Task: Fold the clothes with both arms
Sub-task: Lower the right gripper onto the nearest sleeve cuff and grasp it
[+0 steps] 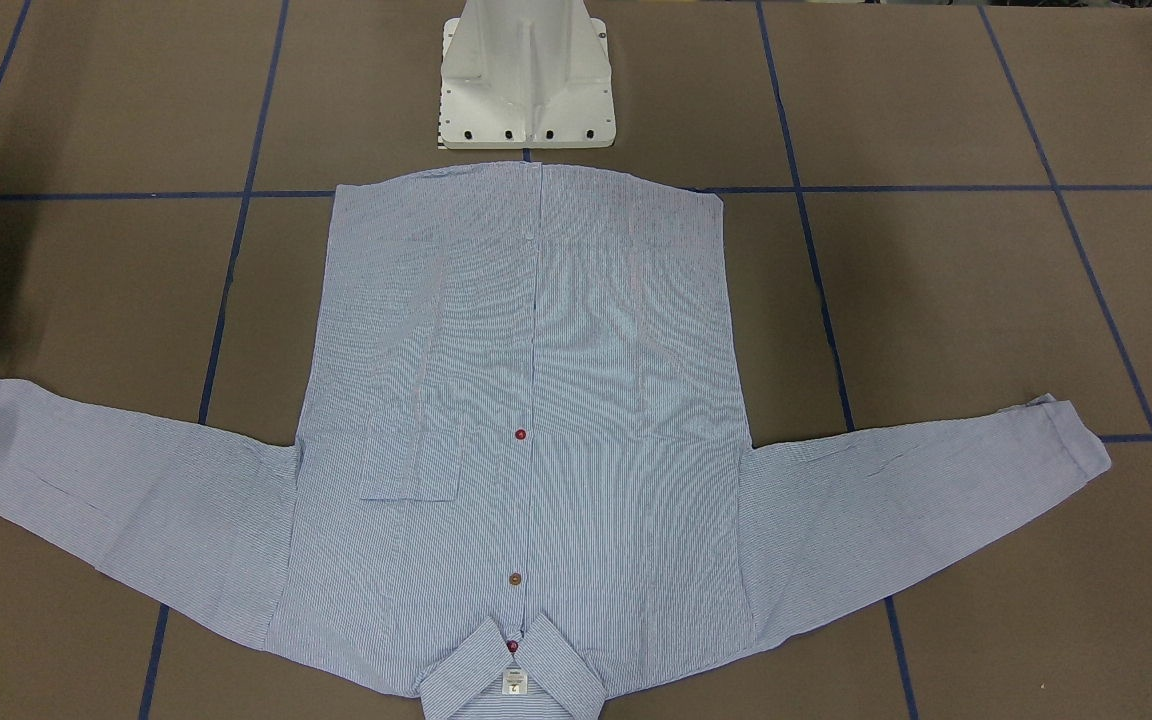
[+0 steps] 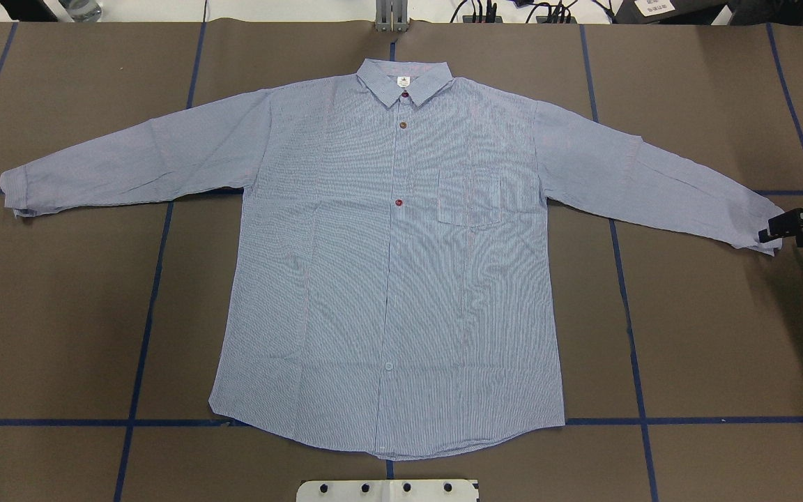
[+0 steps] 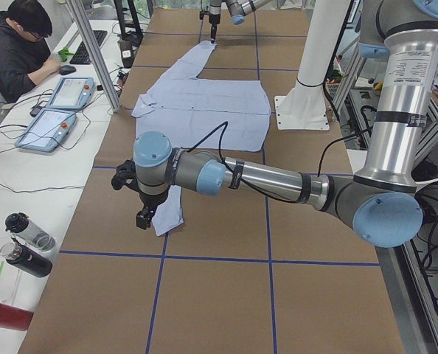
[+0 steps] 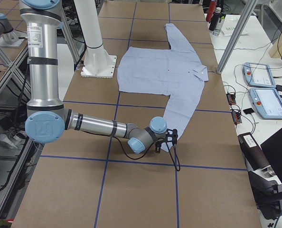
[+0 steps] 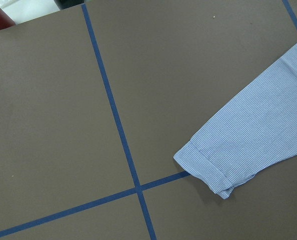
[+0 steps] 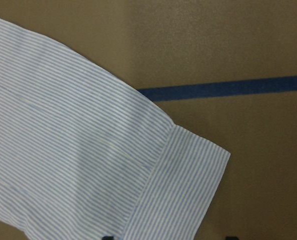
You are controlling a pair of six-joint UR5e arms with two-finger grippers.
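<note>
Right wrist-mounted view puts the shirt's (image 2: 387,279) left cuff (image 6: 183,190) directly beneath the right gripper (image 2: 776,230), its tips spread, released: lower squarely and pinch both layers. Your left gripper (image 3: 142,218) hangs just beside the right cuff (image 5: 203,167); clenched or not, you cannot tell.

The brown table (image 2: 60,314), gridded with blue tape (image 2: 149,314), carried the striped shirt (image 2: 346,279) flat, sleeves spread, hem toward the white pedestal (image 1: 528,90) at the robot-side edge.

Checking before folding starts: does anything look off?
Little. The shirt lies flat, sleeves spread. Only its cuff on the robot's left is curled at one corner, and the buttons mix red, brown and pale.
</note>
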